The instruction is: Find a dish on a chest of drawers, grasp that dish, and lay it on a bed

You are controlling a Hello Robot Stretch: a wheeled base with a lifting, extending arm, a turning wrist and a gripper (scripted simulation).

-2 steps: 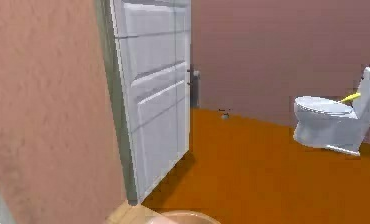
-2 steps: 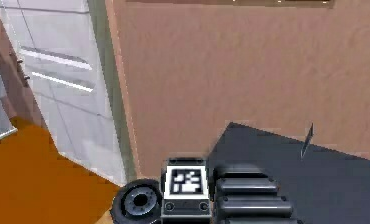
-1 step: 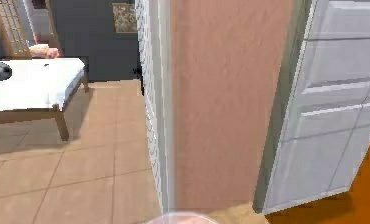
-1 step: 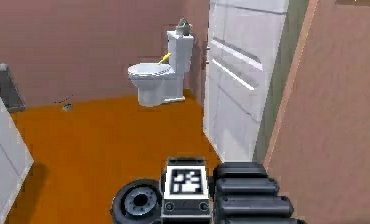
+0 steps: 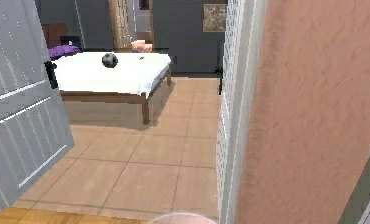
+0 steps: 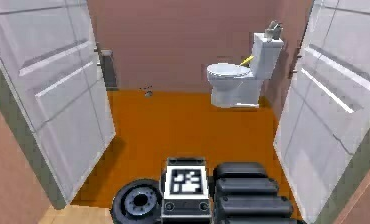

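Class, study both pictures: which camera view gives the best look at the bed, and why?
The forward view. The bed lies across the tiled room, with its white cover, a purple pillow and a dark round thing on top. The arm side view faces a toilet in another room.

We see the bed (image 5: 118,75) through the doorway, in the forward view's upper left, standing on the tan tiled floor against the dark far wall. Its top is a flat white cover over a brown wooden frame, with one corner leg towards us.
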